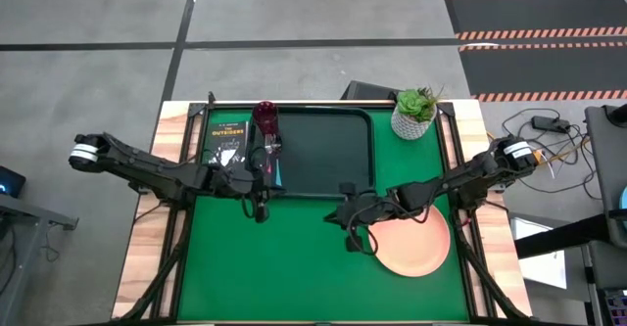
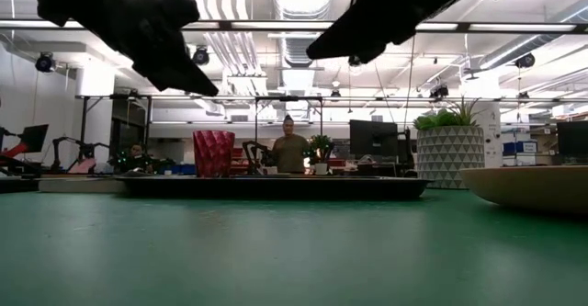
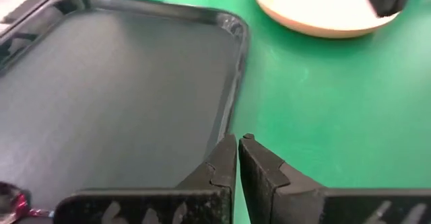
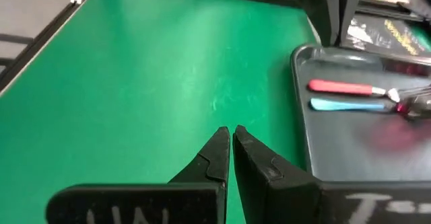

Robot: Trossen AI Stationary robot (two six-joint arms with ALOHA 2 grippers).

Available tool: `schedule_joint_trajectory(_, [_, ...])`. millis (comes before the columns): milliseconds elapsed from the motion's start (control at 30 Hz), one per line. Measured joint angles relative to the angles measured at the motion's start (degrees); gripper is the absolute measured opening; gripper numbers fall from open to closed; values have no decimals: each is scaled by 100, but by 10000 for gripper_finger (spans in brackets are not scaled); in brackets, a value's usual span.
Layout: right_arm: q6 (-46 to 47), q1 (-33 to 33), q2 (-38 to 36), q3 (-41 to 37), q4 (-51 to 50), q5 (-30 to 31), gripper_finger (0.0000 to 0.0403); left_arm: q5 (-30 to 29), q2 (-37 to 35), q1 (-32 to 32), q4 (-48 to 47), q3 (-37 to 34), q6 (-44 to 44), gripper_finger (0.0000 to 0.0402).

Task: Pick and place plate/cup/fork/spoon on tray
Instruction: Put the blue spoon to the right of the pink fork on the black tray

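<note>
High view: straight down over whole table, both arms. Low view: at tabletop level, looking level across toward room behind. Wrist views: close above the surface, past own fingers; all four share the tray point(image 1: 323, 155) point(image 2: 276, 187) point(image 3: 121, 96) point(image 4: 363, 136).

Green-topped table point(image 1: 294, 277) with wooden side edges. Tray point(image 1: 328, 155) flat on it, just beyond left gripper point(image 1: 261, 211). Book point(image 1: 225, 135) beside tray, outboard of left gripper. Plate point(image 1: 416, 243) just beside right gripper point(image 1: 353, 240). Potted plant point(image 1: 415, 113) well beyond right gripper.
</note>
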Motion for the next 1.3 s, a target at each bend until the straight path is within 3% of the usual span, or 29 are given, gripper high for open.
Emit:
schedule_joint_trajectory(267, [-711, -2, -399, 51, -30, 1, 9, -385, 11, 218, -87, 2, -414, 0])
schedule_joint_trajectory(667, [-1744, -17, -1268, 17, -119, -15, 9, -2, 465, 1490, -405, 100, -805, 0])
schedule_joint_trajectory(900, [-1743, -17, -1401, -18, -259, -15, 9, 4, 909, 2109, -904, 367, -797, 0])
schedule_joint_trajectory(1300, [-1718, -17, -1471, -77, -361, -12, 9, -20, 1825, 2866, -446, 505, -285, 0])
